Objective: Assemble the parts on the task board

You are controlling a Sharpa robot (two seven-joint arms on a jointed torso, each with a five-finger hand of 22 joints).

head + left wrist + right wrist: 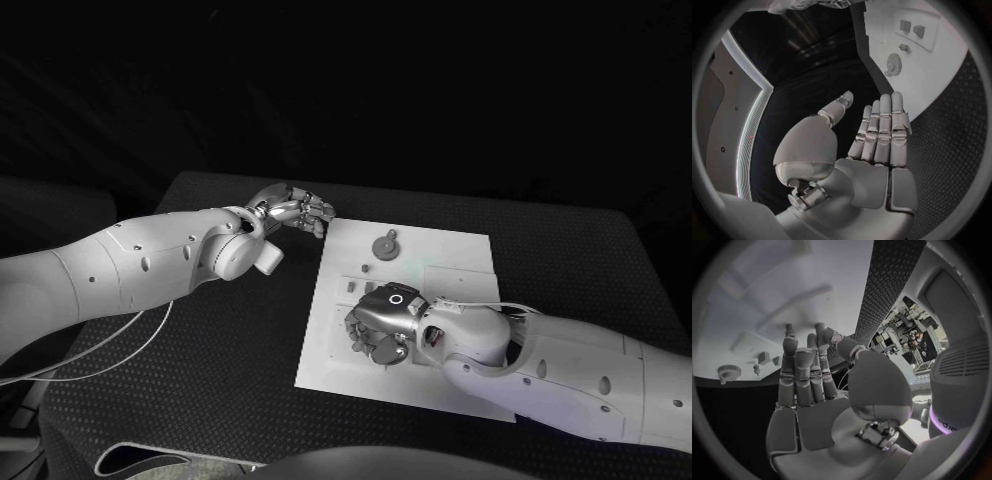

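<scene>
left hand [293,213]: fingers straight, apart, holding nothing, just off task board [433,275] corner | right hand [382,322]: over board, fingers curled, empty | round part [387,244] between hands

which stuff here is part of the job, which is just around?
Job:
- task board
- round gear-like part on the board
- small parts near the right hand
- right hand, over the board
- left hand, off the board's far corner

Just around:
- black table
- cable under the left arm

Task board [433,262] middle hidden under right robot hand [381,322] — small parts there [352,288] indistinct
</scene>
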